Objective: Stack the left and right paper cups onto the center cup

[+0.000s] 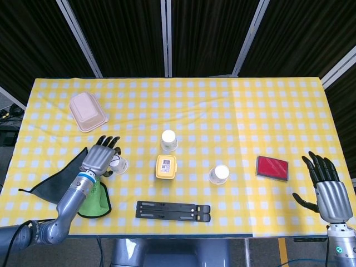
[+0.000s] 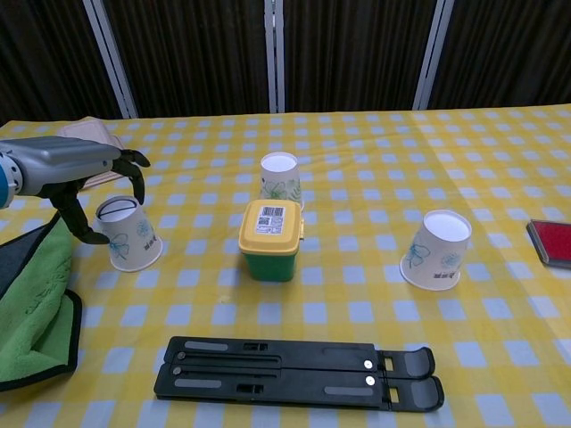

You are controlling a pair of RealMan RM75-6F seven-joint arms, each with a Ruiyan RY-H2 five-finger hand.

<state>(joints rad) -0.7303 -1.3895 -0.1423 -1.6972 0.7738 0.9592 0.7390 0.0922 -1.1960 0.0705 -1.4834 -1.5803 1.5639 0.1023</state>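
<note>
Left paper cup [image 2: 127,233] stands upside down on the checked tablecloth [image 1: 233,111], the left hand [image 1: 100,158] arched over it, fingers spread, thumb low beside it. Right hand [image 1: 328,189] hovers off the table's corner, fingers splayed, holding nothing.
</note>
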